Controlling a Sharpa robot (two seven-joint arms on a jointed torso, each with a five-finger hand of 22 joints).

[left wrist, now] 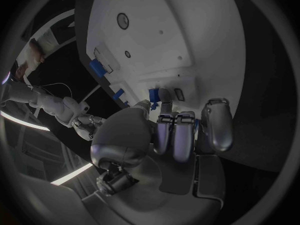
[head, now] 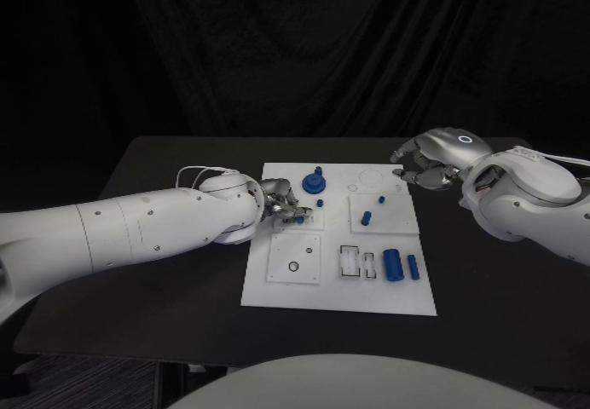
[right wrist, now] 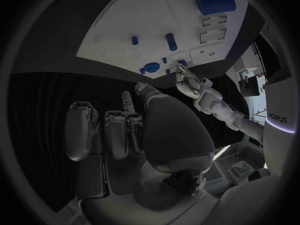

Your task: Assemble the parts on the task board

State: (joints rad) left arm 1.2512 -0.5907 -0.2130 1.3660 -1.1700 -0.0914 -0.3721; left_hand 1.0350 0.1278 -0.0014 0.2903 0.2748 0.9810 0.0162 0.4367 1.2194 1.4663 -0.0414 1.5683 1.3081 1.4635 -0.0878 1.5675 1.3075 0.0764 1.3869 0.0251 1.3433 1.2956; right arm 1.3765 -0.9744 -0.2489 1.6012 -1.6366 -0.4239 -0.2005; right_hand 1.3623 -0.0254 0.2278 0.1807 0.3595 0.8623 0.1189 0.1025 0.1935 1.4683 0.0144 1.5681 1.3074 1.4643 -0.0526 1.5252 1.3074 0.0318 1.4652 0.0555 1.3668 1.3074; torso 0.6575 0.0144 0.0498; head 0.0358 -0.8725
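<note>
The white task board (head: 280, 285) lies in the middle of the table. My left hand (head: 280, 204) (left wrist: 178, 130) is over the board's left side, fingers curled, and pinches a small blue peg (head: 299, 218) (left wrist: 153, 92) between thumb and fingertips just above a raised rectangular plate. A blue gear-shaped part (head: 315, 181) (right wrist: 151, 67) stands beyond it. My right hand (head: 428, 166) (right wrist: 125, 130) hovers at the board's far right corner, fingers curled in with nothing in them.
Two blue pegs (head: 367, 219) (head: 381, 199) stand in the right-hand plate. A thick blue cylinder (head: 392, 264) (right wrist: 215, 3) and a thinner one (head: 413, 267) lie near the board's right edge, beside rectangular slots (head: 350, 261). A round hole (head: 294, 267) is in the near-left plate.
</note>
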